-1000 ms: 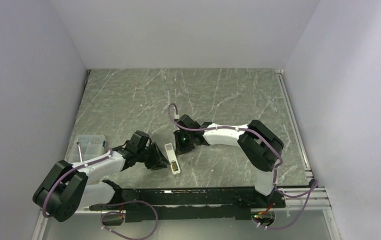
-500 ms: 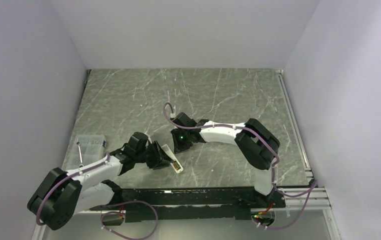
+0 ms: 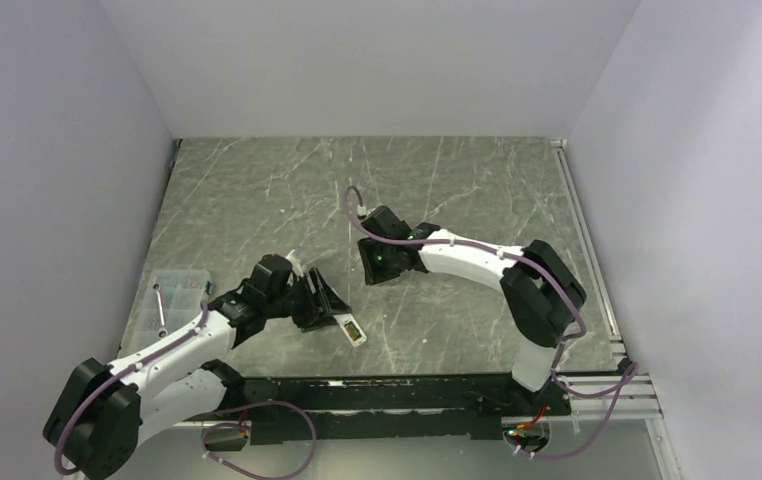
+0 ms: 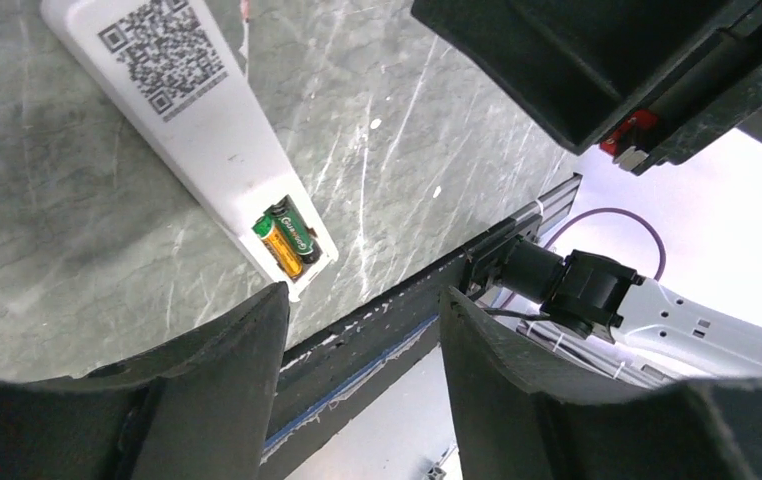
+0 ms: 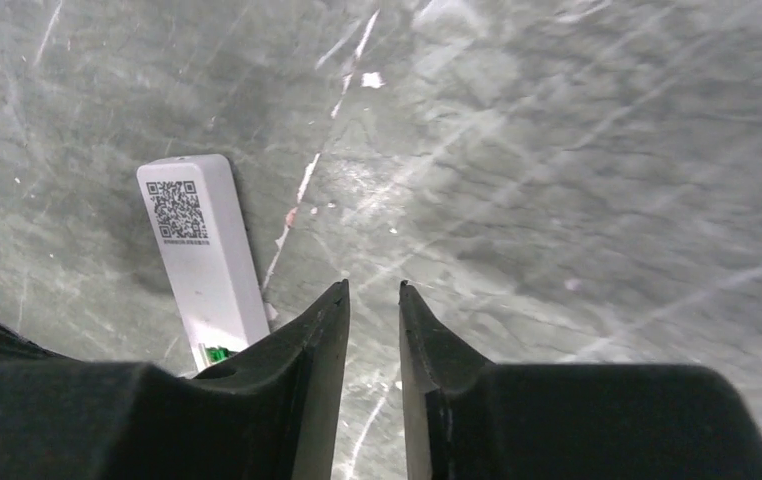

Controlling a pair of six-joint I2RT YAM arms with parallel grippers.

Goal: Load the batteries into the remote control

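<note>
The white remote control point(image 4: 197, 120) lies back-up on the marble table, its QR label showing. Its open bay holds the batteries point(image 4: 285, 237), one greenish and one orange-gold, side by side. In the top view only the remote's near end point(image 3: 351, 328) shows past my left gripper point(image 3: 322, 300). That gripper point(image 4: 362, 293) hangs open just above and beside the bay end, nothing between its fingers. My right gripper point(image 5: 373, 287) hovers over bare table to the right of the remote point(image 5: 202, 260), with a narrow empty gap between its fingertips. It sits behind the remote point(image 3: 377, 265).
A clear plastic compartment box point(image 3: 179, 295) stands at the left edge of the table beside the left arm. The black rail point(image 3: 397, 385) runs along the near edge. Side walls close in the table on the left and right.
My left gripper has risen over the remote, which has turned a little with its near end to the right. My right gripper has backed off up and to the right.
</note>
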